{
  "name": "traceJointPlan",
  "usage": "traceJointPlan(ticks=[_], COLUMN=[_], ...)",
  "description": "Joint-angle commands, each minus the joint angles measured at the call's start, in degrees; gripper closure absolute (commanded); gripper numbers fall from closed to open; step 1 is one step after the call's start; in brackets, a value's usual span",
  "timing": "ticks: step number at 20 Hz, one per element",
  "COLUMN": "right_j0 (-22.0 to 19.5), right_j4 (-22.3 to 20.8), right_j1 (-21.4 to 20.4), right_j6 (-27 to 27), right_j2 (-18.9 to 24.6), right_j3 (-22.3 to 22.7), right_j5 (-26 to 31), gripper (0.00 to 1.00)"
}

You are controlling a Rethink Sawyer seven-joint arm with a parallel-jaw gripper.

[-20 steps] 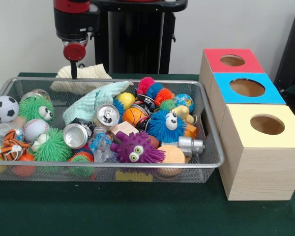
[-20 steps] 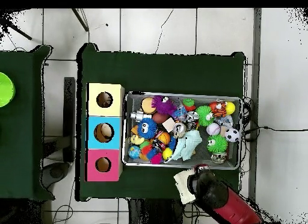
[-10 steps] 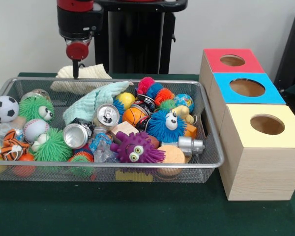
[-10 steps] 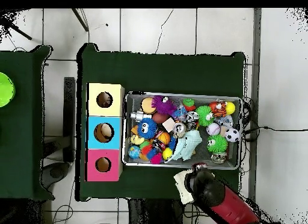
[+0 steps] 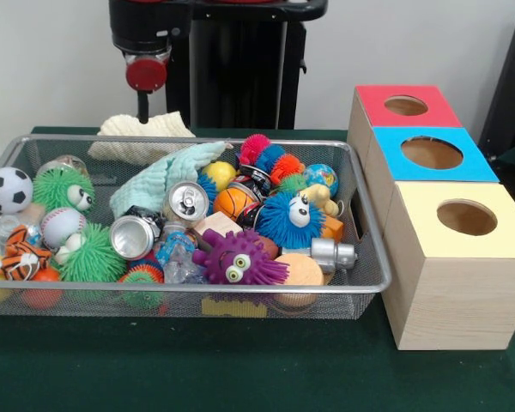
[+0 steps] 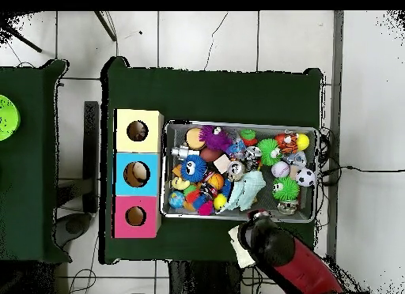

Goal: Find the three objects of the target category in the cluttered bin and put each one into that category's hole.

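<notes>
Mostly green cloth table [image 5: 266,378], mesh bin [image 5: 369,249], apparently tiled floor [image 6: 206,38].

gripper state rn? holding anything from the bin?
Gripper: open or closed cannot be told. It hangs above the cream cloth behind the wire bin, with nothing visibly held.
</notes>
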Motion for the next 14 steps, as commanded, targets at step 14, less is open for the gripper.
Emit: traceJointPlan(ticks=[14], right_j0=[-0.6], right_j4=[1.0], right_j1=[-2.0], right_j6=[2.8], right_j2=[1.8], right_j3=[-13.8], right_j5=[8.1], gripper=[1.0])
